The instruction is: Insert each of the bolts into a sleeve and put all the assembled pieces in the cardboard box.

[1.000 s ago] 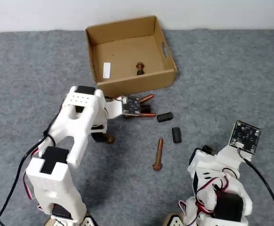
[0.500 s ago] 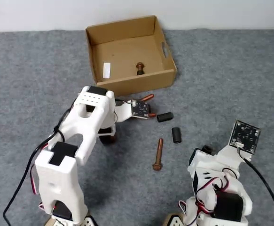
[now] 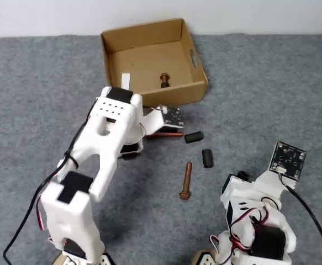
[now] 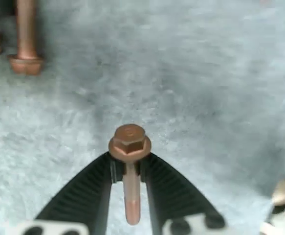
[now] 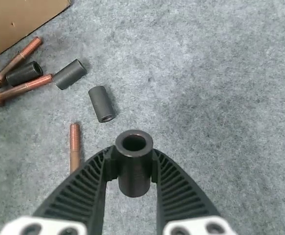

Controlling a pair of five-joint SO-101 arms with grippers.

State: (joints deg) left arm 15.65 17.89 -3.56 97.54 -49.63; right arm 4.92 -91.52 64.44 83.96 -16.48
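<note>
- Left gripper (image 4: 128,162) clamps a bolt (image 4: 129,147) by its shank, head just past the tips.
- Right gripper (image 5: 133,164) pinches a sleeve (image 5: 133,171).
- Overhead, the left arm (image 3: 103,144) half-covers a loose bolt (image 3: 170,134).

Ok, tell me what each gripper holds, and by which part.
The left gripper clamps a copper-coloured hex-head metal bolt by its shank, just under the head. The right gripper clamps a black cylindrical sleeve by its side walls.
</note>
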